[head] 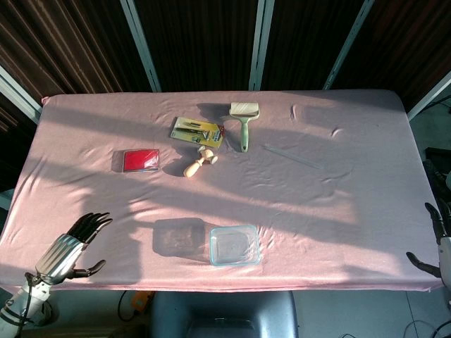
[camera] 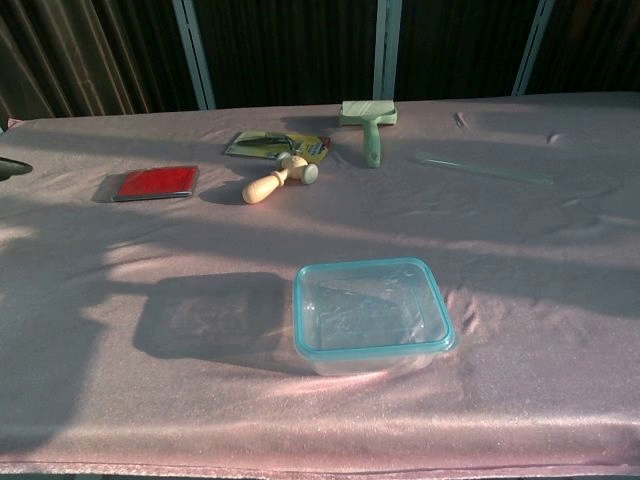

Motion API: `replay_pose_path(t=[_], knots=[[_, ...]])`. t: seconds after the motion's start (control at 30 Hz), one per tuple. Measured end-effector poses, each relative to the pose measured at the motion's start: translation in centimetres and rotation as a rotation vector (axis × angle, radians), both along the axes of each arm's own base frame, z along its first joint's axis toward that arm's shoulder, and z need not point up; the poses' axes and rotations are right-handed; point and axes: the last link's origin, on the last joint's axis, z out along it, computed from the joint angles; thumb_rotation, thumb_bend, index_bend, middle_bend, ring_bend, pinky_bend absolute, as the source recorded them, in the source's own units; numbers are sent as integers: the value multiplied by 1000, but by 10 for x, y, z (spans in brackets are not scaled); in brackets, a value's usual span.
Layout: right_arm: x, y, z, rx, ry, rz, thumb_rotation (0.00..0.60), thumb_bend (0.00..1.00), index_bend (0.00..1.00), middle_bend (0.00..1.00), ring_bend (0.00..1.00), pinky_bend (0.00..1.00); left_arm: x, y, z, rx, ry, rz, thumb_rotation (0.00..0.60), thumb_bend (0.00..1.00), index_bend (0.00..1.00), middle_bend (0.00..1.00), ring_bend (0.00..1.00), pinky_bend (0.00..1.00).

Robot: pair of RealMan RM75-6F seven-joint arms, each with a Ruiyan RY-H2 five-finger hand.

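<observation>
My left hand is over the table's near-left corner, fingers spread, holding nothing. Right hand is off the right edge, fingers apart, empty. Nearest thing: box, near-centre.

On the table, near its front edge and about midway across, sat the lidded container. Well behind it and to the left lay the flat case; right of the case lay the wooden stamp, tilted on its side. Just behind the stamp lay the carded pack, and just right of that the roller, its handle toward me. Right of the roller lay the thin rod. My left hand hung over the front left corner, my right hand off the front right edge, both well apart from the container.
</observation>
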Motion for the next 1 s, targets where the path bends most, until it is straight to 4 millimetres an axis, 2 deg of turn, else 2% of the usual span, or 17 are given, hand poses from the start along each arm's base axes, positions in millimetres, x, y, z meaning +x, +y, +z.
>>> replay_pose_path(t=[0.13,0.33,0.57,0.67,0.87,1.0], knots=[[0,1,-1,4,1,2,600,241,0,0,0,0,38,3,-39,-114,-66,-91,600,261,0,0,0,0],[0,1,-2,17,-3,4,600,241,0,0,0,0,63,-2,-63,-161,-82,-164,600,262,0,0,0,0],[1,0,-5,51,-4,8,600,241,0,0,0,0,118,-13,-126,-242,-101,-256,600,261,0,0,0,0],[1,0,-6,60,-5,6,600,241,0,0,0,0,134,-13,-145,-261,-101,-268,600,260,0,0,0,0],[1,1,-6,74,-15,9,600,240,0,0,0,0,155,-5,-171,-233,-97,-269,600,262,0,0,0,0],[0,1,-5,80,-20,9,600,241,0,0,0,0,159,7,-184,-215,-80,-240,600,261,0,0,0,0]])
